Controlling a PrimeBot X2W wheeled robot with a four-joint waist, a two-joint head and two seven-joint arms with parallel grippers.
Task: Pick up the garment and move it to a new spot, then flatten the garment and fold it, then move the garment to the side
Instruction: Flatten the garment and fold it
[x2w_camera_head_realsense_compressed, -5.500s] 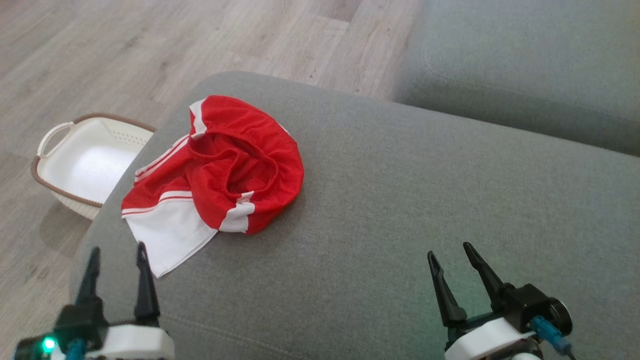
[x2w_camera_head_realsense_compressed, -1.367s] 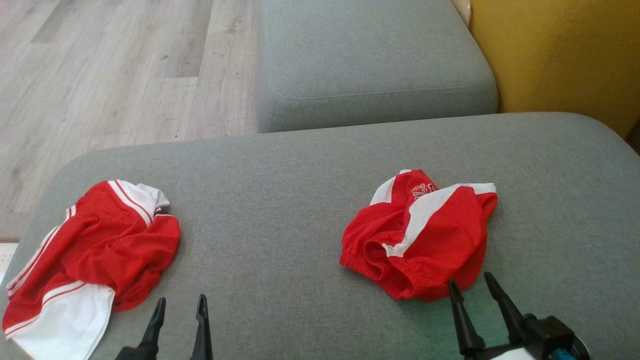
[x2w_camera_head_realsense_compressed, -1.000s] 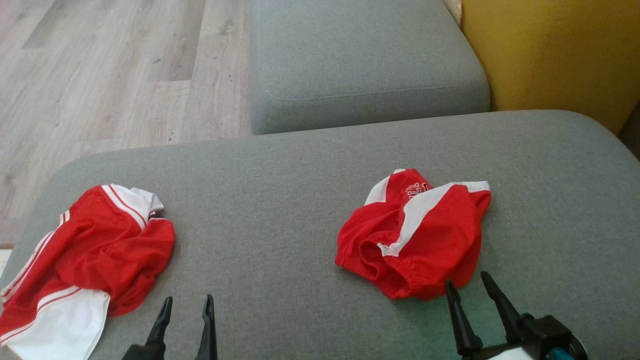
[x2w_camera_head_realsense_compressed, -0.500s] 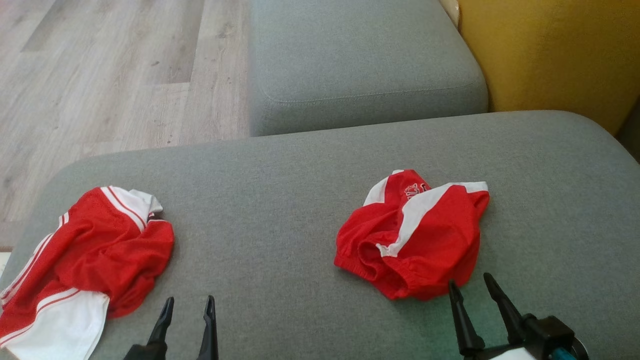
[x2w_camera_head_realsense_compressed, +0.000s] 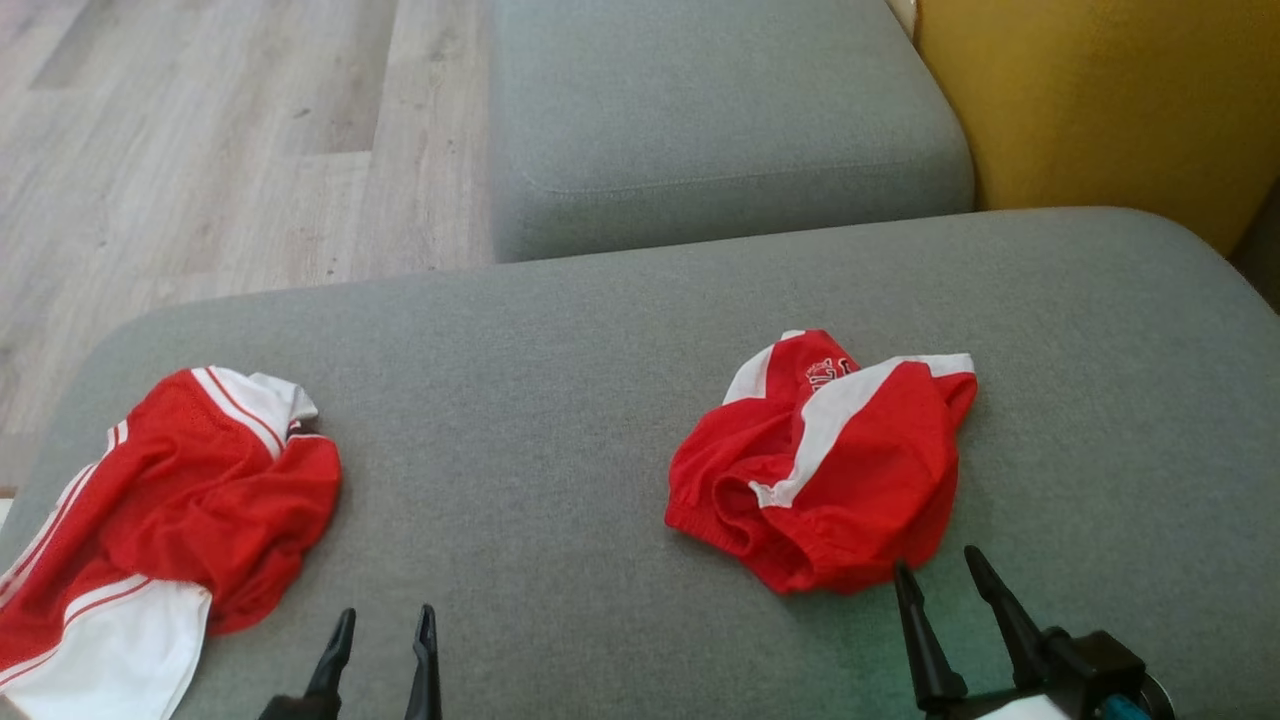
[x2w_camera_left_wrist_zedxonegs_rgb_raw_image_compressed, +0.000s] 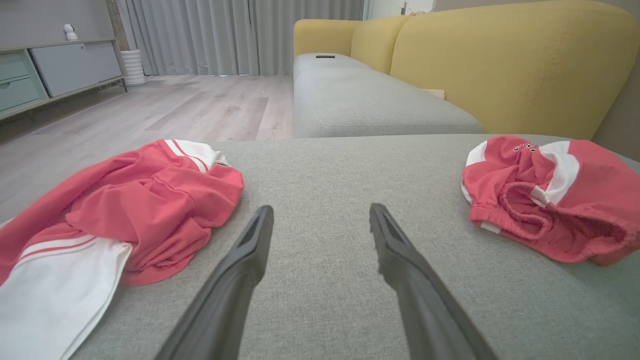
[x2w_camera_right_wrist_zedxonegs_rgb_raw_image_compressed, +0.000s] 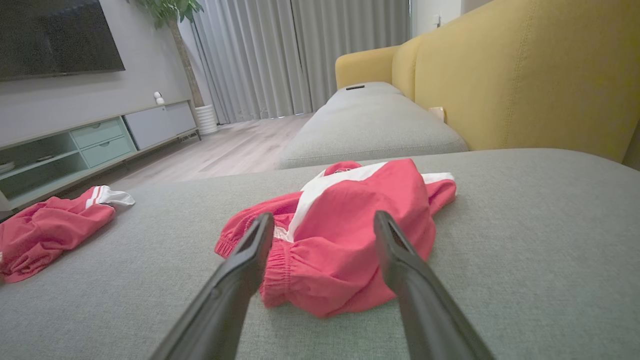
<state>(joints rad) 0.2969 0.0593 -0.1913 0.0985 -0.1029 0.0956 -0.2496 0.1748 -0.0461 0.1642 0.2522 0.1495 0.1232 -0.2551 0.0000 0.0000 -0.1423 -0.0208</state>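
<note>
1. The right gripper (x2w_camera_head_realsense_compressed: 935, 562) hovers low over the grey cushion's (x2w_camera_head_realsense_compressed: 560, 400) near edge, fingers apart and empty. The left gripper (x2w_camera_head_realsense_compressed: 388, 612) is likewise spread over bare fabric.
2. The crumpled red-and-white garment (x2w_camera_head_realsense_compressed: 825, 465) lies straight ahead of the right fingers, almost at their tips, elastic edge nearest, stretching away far-right. The right arm is clearly nearer.
3. A second red garment (x2w_camera_head_realsense_compressed: 170, 500) lies well apart at the cushion's left end.

Soft, even daylight, looks like it's coming through the curtains (x2w_camera_right_wrist_zedxonegs_rgb_raw_image_compressed: 300, 55) in the wrist views. Shadows are faint. Head view is a bit soft, with a green tint on the cushion (x2w_camera_head_realsense_compressed: 860, 645) beside the right tool (x2w_camera_head_realsense_compressed: 935, 560). Wrist views bend at the edges.
</note>
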